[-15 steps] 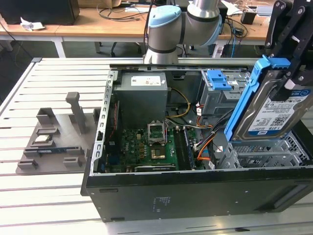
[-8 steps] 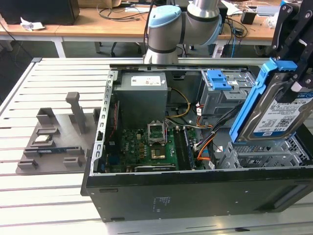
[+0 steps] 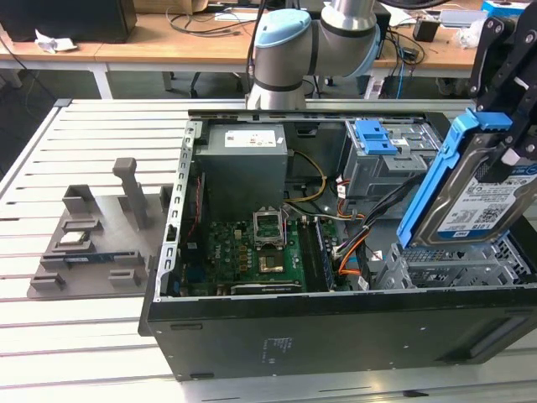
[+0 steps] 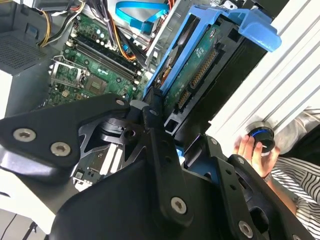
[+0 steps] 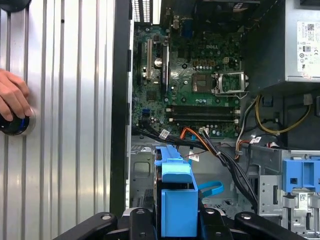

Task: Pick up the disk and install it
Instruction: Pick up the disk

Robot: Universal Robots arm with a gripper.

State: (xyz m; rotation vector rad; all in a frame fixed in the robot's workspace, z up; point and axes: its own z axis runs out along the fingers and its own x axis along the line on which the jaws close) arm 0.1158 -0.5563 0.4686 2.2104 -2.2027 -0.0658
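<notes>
At the left of the exterior view a grey fixture tray [image 3: 88, 239] lies on the slatted table [image 3: 50, 353], well apart from the work. In the middle of the frame the open computer case [image 3: 336, 336] shows its green motherboard [image 3: 264, 252], with the power supply [image 3: 243, 164] above it. Further right a grey drive cage with a blue latch [image 3: 375, 136] sits beside the orange and black cables [image 3: 357, 243]. At the far right the gripper [image 3: 512, 147] is clamped on the disk [image 3: 474, 197], which hangs tilted on edge, blue bracket toward the motherboard, above the empty perforated bay [image 3: 457, 264] in the case's lower right corner. So the pick-up looks done and the installing step is in hand. To my eye the next move calls for squaring the disk with the bay and keeping clear of the cables. In the first wrist view a person's hand [image 5: 12, 102] rests on a dark knob [image 5: 12, 125] on the table.
</notes>
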